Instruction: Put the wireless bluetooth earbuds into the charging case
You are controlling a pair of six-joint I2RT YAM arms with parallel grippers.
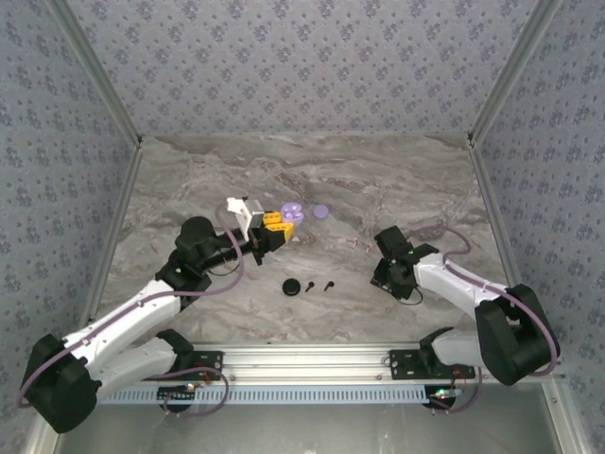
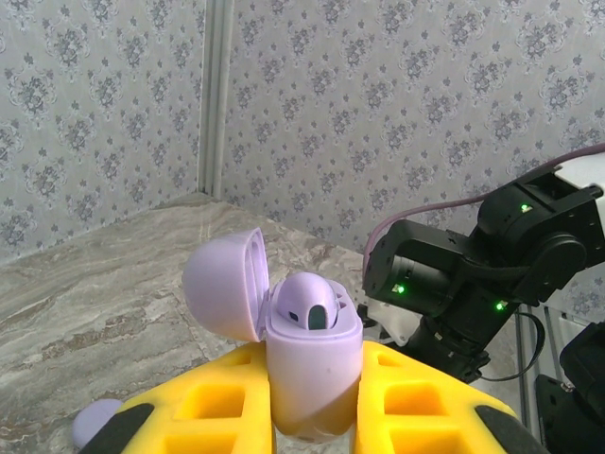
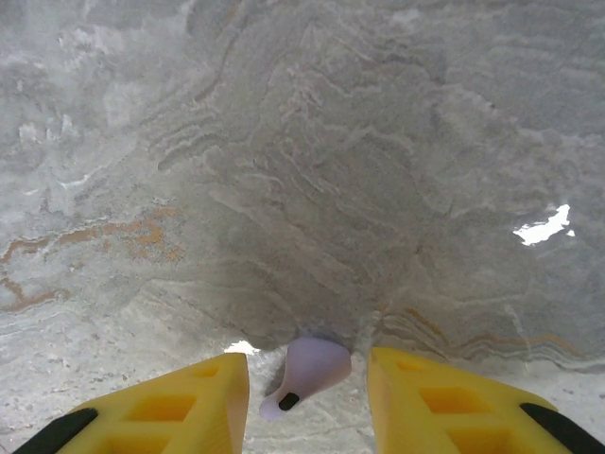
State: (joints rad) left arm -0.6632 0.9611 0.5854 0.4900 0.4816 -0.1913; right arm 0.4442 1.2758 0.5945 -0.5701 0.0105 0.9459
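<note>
Top external view: nearest the bases, a black case [image 1: 291, 288] and two black earbuds [image 1: 308, 286] lie on the worktop [image 1: 189, 180]. Right wrist view: the right gripper [image 3: 307, 367] points down with its jaws parted, and a purple earbud [image 3: 307, 372] lies loose on the marble between them, touching neither. Left wrist view, farther out: the left gripper [image 2: 314, 402] has its jaws clamped on the open purple case [image 2: 317, 345], its lid [image 2: 222, 284] swung left and a seated earbud [image 2: 312, 307] inside; a purple disc [image 1: 321, 211] lies just beyond.

Top view over table [image 1: 378, 180], left wrist level, right wrist downward, close
</note>
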